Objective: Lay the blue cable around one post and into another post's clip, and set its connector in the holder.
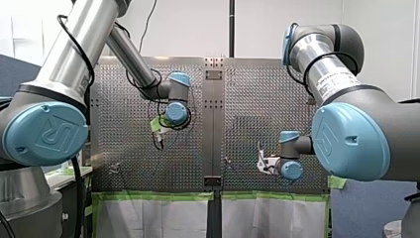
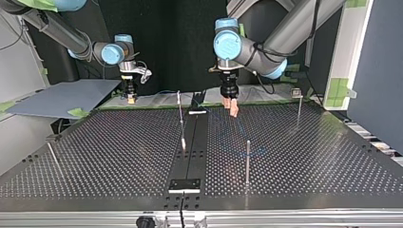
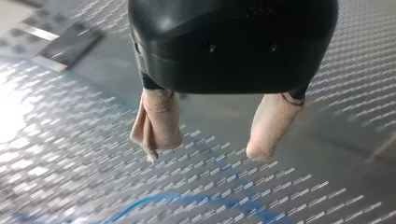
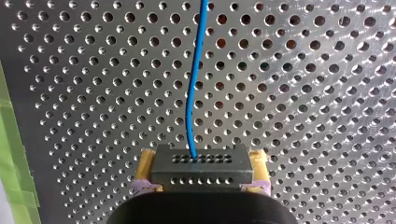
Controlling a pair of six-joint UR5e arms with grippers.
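early stage. right jaws clenched on connector (image 4: 202, 164), blue cable (image 4: 190, 102) running ahead over table (image 4: 303, 116). left jaws released, hovering over cable slack. post (image 2: 247, 161) routing, connector seating seemingly all left.

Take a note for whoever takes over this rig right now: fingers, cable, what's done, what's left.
Right gripper: fingers shut on the connector, blue cable running ahead from it.
Left gripper: fingers open, empty, above the table, cable lying beneath.
Done: connector in hand.
Left: cable round a post, into a clip, connector into the holder; none shows as done.
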